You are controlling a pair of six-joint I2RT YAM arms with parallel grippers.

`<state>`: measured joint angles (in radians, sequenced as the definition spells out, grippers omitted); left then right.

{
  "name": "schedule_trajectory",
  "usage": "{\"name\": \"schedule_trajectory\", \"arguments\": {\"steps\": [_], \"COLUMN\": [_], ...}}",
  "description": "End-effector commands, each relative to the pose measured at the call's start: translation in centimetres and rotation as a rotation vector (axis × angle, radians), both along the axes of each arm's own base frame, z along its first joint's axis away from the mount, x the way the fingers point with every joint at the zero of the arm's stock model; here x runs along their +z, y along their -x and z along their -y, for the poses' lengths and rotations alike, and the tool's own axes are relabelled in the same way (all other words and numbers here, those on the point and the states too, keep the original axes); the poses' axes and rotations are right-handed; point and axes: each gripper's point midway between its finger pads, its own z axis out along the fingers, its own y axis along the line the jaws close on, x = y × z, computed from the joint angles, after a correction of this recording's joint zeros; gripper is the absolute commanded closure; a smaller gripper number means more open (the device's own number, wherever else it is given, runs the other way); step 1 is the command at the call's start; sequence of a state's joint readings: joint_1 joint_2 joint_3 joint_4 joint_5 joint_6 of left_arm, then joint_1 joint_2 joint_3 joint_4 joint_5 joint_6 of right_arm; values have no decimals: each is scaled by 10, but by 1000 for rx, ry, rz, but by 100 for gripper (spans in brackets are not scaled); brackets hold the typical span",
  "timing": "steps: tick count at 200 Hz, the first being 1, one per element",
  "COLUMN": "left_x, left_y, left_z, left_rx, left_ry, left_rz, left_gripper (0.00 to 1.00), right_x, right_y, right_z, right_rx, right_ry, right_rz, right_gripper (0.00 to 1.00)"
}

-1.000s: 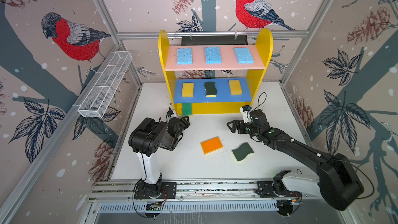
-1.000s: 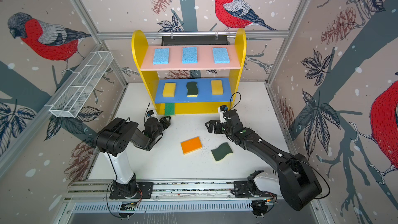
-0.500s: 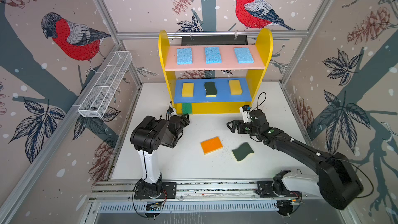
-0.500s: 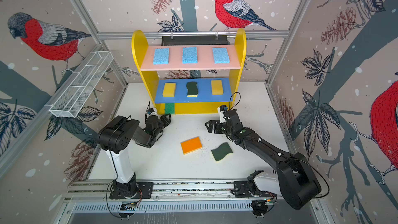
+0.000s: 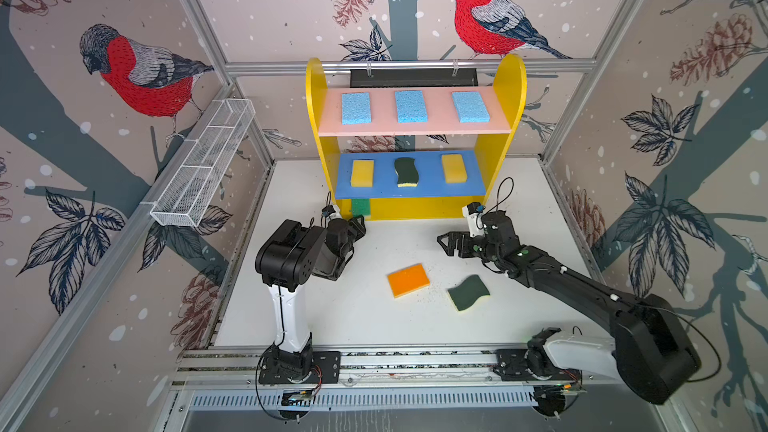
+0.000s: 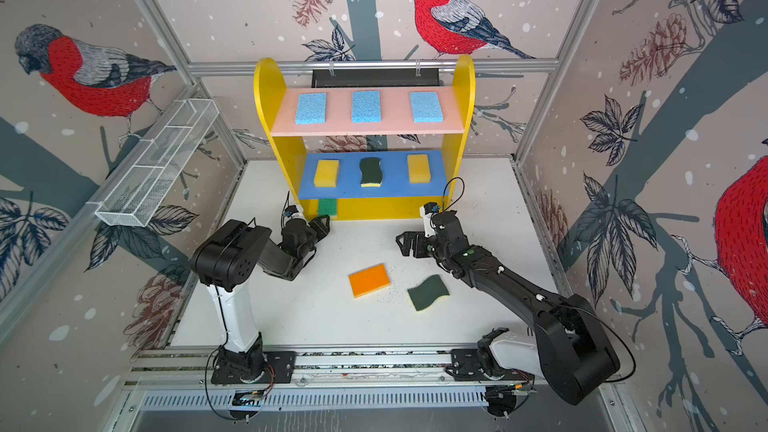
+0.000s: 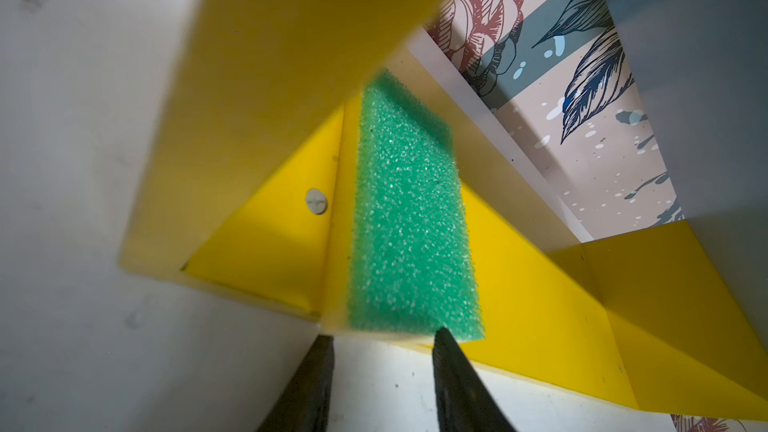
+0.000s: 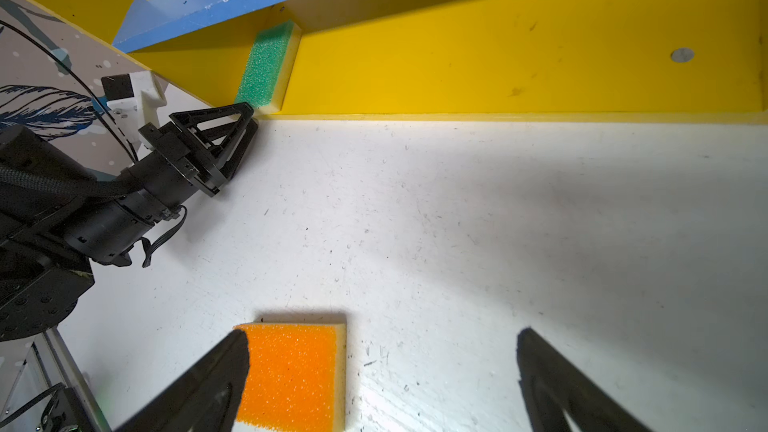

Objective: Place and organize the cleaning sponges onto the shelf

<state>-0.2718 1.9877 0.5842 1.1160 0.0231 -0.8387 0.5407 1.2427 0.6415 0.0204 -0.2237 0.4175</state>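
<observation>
1. As I read it, the step in hand is seating the green-topped sponge (image 7: 411, 222) on the yellow bottom board (image 8: 498, 56) of the shelf (image 5: 503, 89). It lies at the end on the left arm's side, just beside the side panel (image 5: 316, 118).
2. To do it well, I'd push it straight in, low under the blue board (image 5: 469, 184), until its near end clears the front edge. Foam drags, so I'd let go fully before backing out.
3. The left hand (image 7: 382, 338) has its fingers drawn fairly close, tips right at the sponge's near end. I cannot tell whether they pinch it or merely nudge it.
4. The right hand (image 5: 451, 243) is spread wide and empty above the surface (image 5: 374, 317). The orange-topped sponge (image 5: 408, 280) lies near it, and the wavy scourer (image 5: 468, 292) lies alongside that.
</observation>
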Motion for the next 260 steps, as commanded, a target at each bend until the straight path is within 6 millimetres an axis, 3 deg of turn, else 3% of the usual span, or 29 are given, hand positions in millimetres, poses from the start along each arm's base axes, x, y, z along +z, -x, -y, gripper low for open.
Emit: {"name": "schedule_trajectory", "arguments": {"steps": [1, 160, 260], "left_x": [-22, -32, -29], "left_y": [7, 5, 22], "left_z": [-3, -9, -8], "left_rx": [9, 78, 78], "left_ry": [-8, 47, 151], "left_rz": [-85, -133, -84], "left_gripper": [59, 61, 62], "right_x": [2, 0, -2], "right_y": [-1, 1, 3], "right_z": [-2, -1, -2], "right_rx": [10, 10, 10], "right_ry": [-2, -3, -9], "right_rz": [7, -1, -8], "right_gripper": [0, 0, 0]}}
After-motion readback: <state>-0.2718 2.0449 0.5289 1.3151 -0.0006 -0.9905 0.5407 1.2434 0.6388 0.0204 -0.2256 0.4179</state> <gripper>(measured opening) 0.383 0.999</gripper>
